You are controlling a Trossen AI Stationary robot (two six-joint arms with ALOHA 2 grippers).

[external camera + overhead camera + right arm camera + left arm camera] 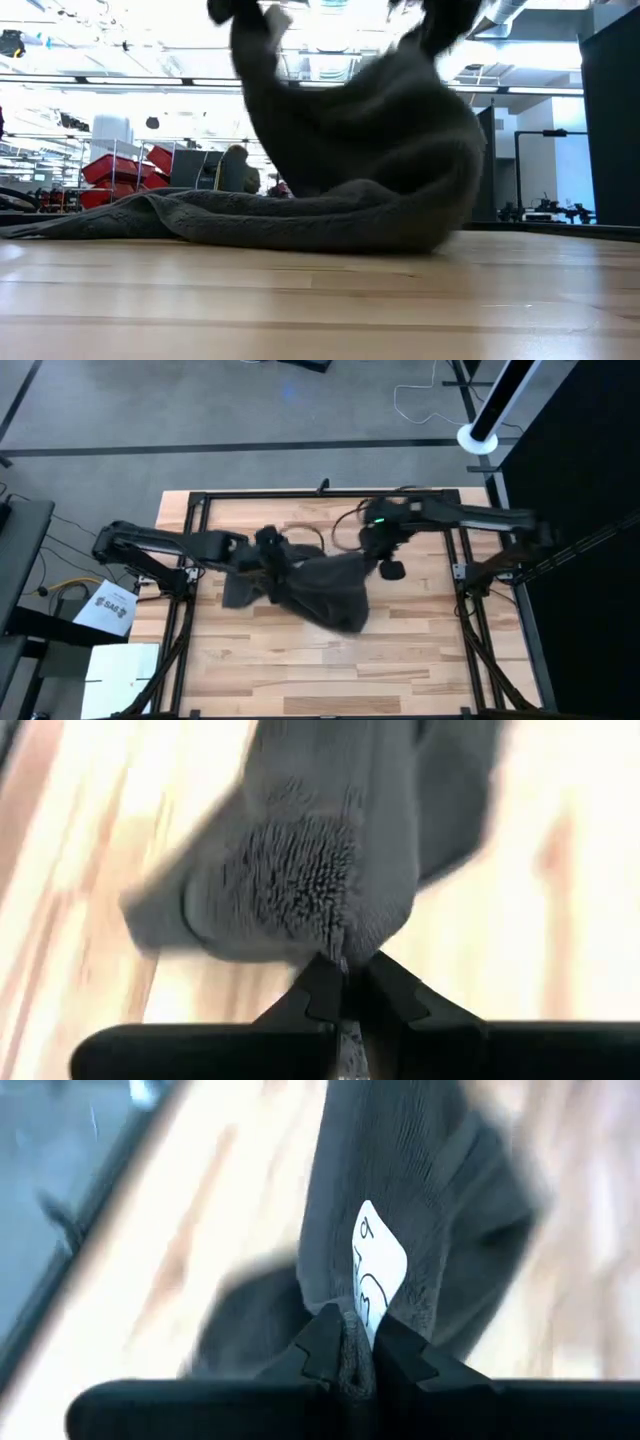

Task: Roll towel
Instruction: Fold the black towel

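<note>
I have the towel (325, 592) pinched in both of my hands, lifted over the middle of the wooden desk (250, 670), a little toward its far edge. My left hand (268, 543) is clamped tight on one edge of the cloth; in the left wrist view my two dark fingers (322, 1348) meet on a thin fold of charcoal fabric, and the small white tag (375, 1275) with dark handwriting sticks up just beside that pinch. My right hand (381, 543) is closed on another part of the towel, nearer the desk's right side; in the right wrist view my fingertips (322, 985) squeeze a fuzzy, looped bulge of the cloth, which hangs away from them over the pale wood. From above, the towel sags between my two hands in a dark bunch, with a flap reaching toward the desk's left side and the bulk drooping toward the near edge. From desk height, the towel (350, 170) rises in two peaks to the top of the view, where my hands are cut off, while its lower part lies crumpled on the desk surface (320, 300), a long flat tail stretching out along the wood on one side. The black frame rails (330, 493) run along the desk's far edge behind both arms. Beyond the desk, red bins (125, 170) show in the room.
</note>
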